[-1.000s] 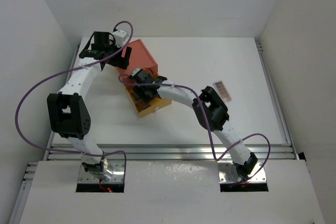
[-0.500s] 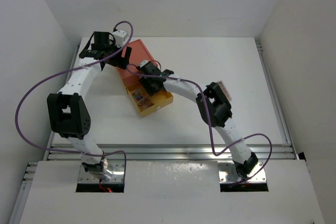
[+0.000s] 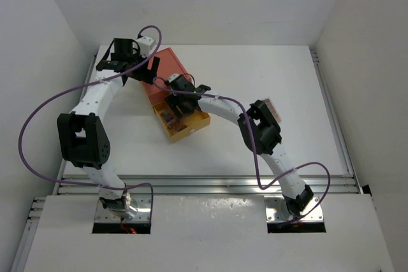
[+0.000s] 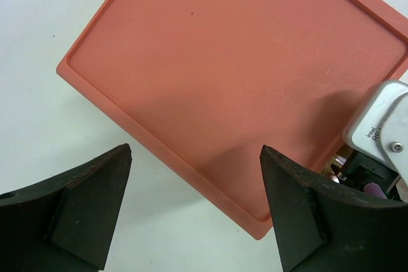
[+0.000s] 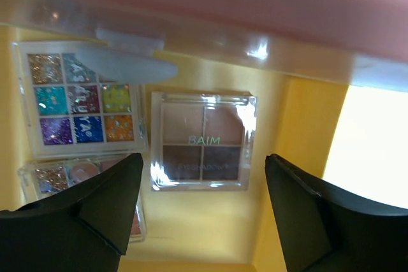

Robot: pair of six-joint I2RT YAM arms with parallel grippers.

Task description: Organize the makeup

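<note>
Risk: right gripper (image 5: 203, 173) sits low in the yellow drawer (image 5: 299, 125), under the lip of the orange box (image 4: 236, 74). A steep pull-out could catch a finger on that lip and drag the box, since left gripper (image 4: 195, 152) only hovers over it, wide open and empty. Right is wide open too, holding nothing. Brown four-pan palette (image 5: 204, 139) lies flat in the drawer beside a multicoloured palette (image 5: 80, 99). Another palette (image 3: 271, 107) seems to sit out on the worktop (image 3: 255, 68) by the right elbow, partly hidden.

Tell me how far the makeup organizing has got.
Done: a multicoloured glitter palette, a brown four-pan palette and a third, half-hidden palette lie in the yellow drawer. In hand: nothing; the right gripper hangs open over them, the left gripper open above the orange box. Left: one more palette on the table beside the right arm.
</note>
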